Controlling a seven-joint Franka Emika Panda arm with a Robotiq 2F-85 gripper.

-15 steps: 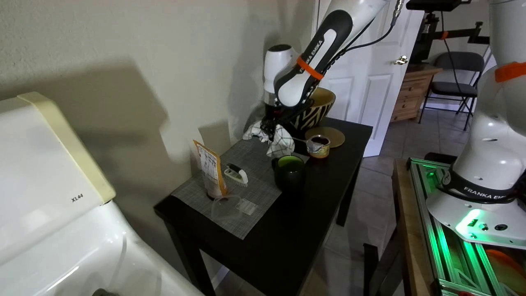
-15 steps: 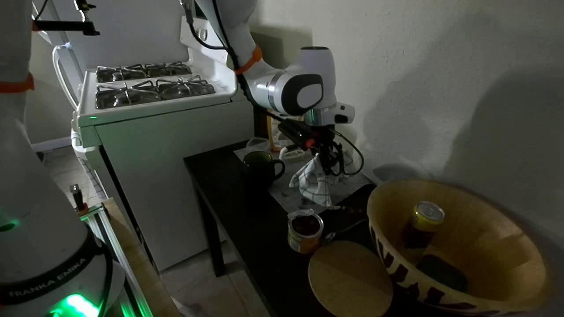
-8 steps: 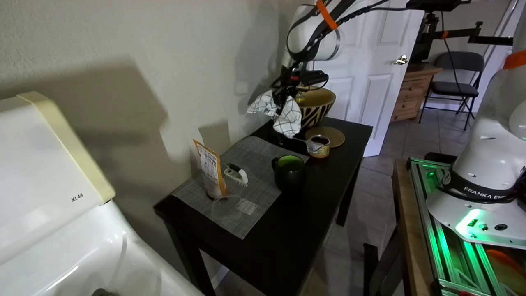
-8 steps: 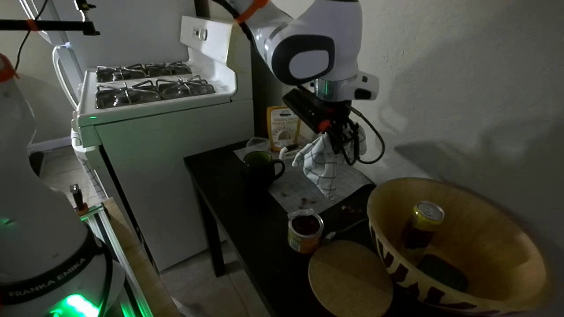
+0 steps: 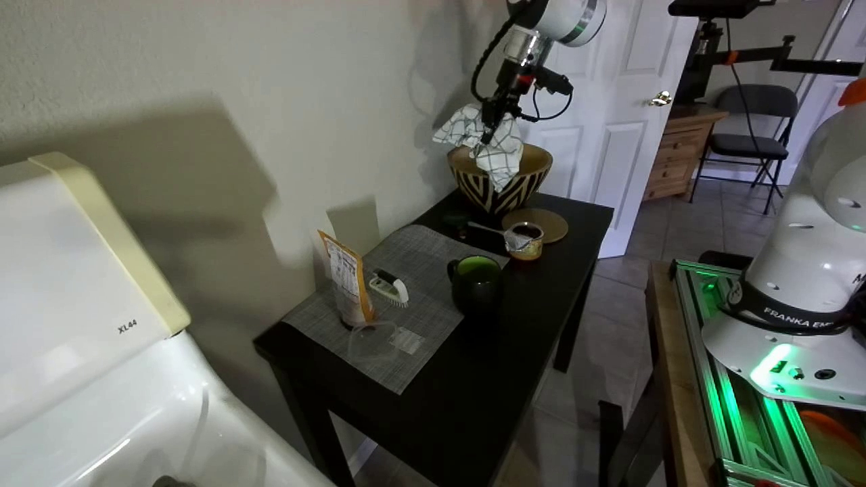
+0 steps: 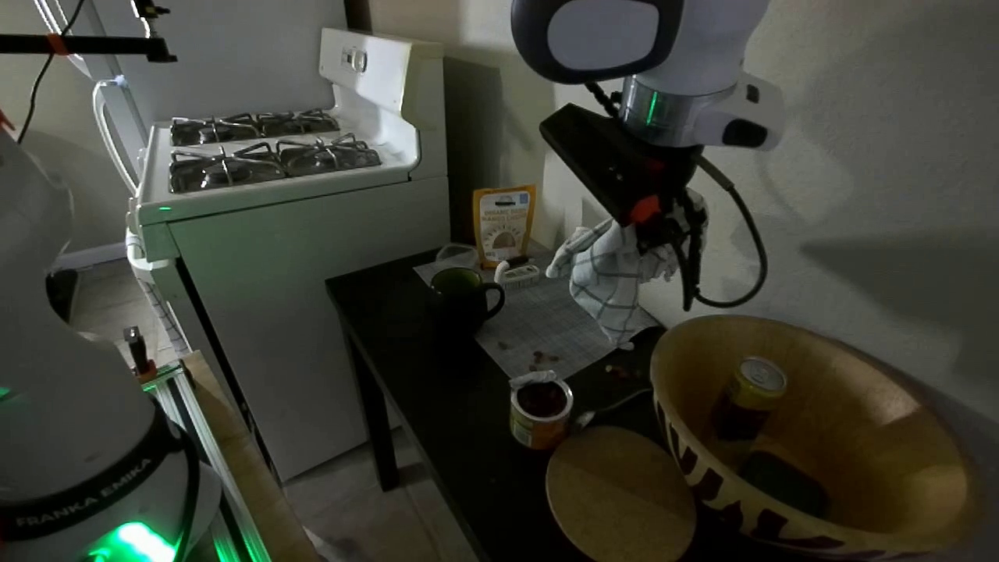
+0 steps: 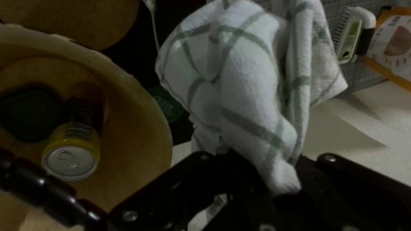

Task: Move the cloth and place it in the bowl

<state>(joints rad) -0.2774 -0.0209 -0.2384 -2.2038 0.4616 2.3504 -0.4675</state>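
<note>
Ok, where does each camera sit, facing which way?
In an exterior view: from the stove end, toward the door; arm and base show.
In an exterior view: from the bowl end, toward the stove; arm and base show.
Wrist view: on the arm, toward the cloth; the gripper shows.
In both exterior views: the mug and tin.

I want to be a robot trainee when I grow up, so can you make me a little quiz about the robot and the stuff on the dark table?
1. Fill the gap: the gripper is holding a white checked ____.
2. True or false: a can is inside the bowl.
3. Pick one. What colour is the inside of the mug? A) red B) green C) white

Key: 1. cloth; 2. true; 3. B
</note>
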